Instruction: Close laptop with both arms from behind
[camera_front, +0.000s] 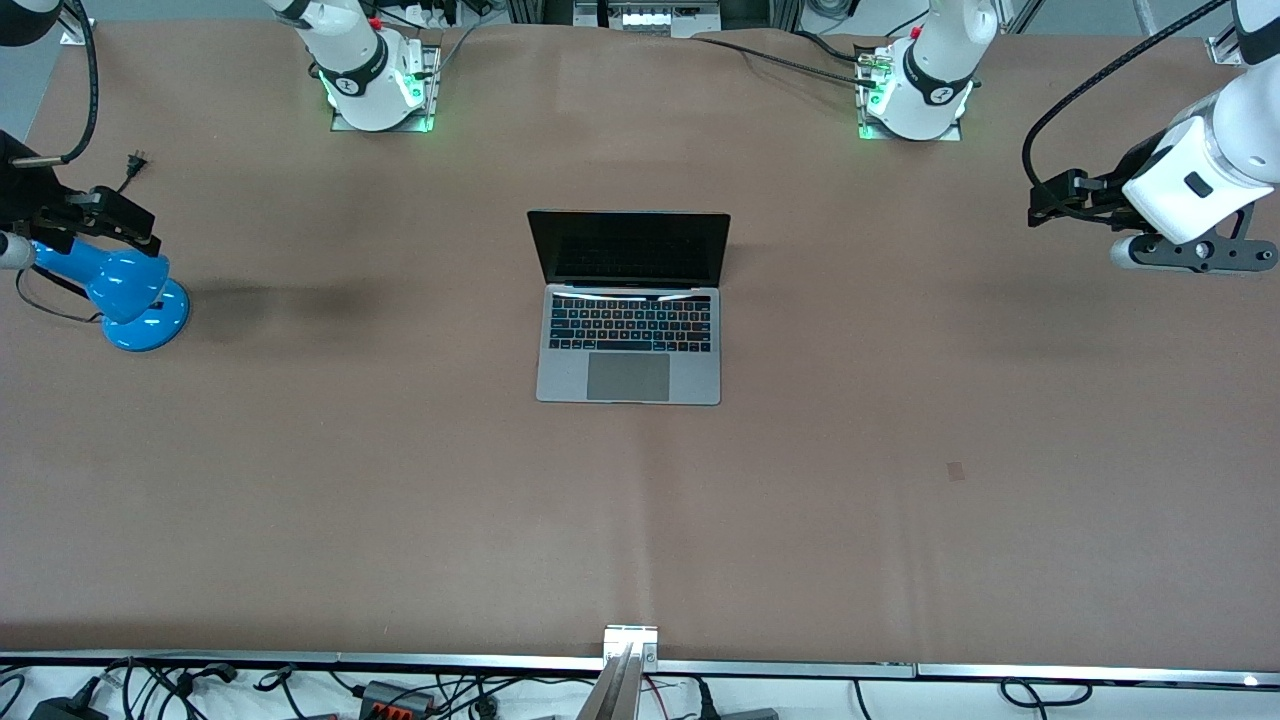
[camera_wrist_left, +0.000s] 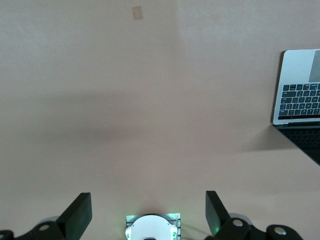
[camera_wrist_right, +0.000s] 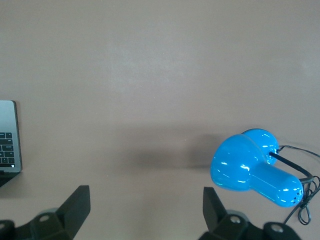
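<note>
I see the laptop (camera_front: 629, 306) in the middle of the brown table (camera_front: 400, 480). It is open. Its black screen stands up, and its keys and grey trackpad face the front camera.

My left gripper (camera_wrist_left: 149, 212) hangs in the air over the left arm's end of the table, well apart from the laptop. Its two black fingers (camera_wrist_left: 77, 214) are spread wide and hold nothing. In the front view I only see the white wrist and dark parts of this arm, so I cannot see the fingers there. The left wrist view shows them well. It also shows a corner of the laptop, a small tan patch (camera_wrist_left: 137, 13) on the table, and the arm's white base with a green light (camera_wrist_left: 151, 227).

My right gripper (camera_wrist_right: 147, 210) hangs over the right arm's end of the table, above the blue lamp (camera_front: 132, 294). Its fingers are also spread wide and hold nothing. The front view hides most of this gripper at the edge. The right wrist view shows the lamp's shiny blue head, its black cord (camera_wrist_right: 300, 175), and just the edge of the laptop.

Both arms wait, touching nothing.
</note>
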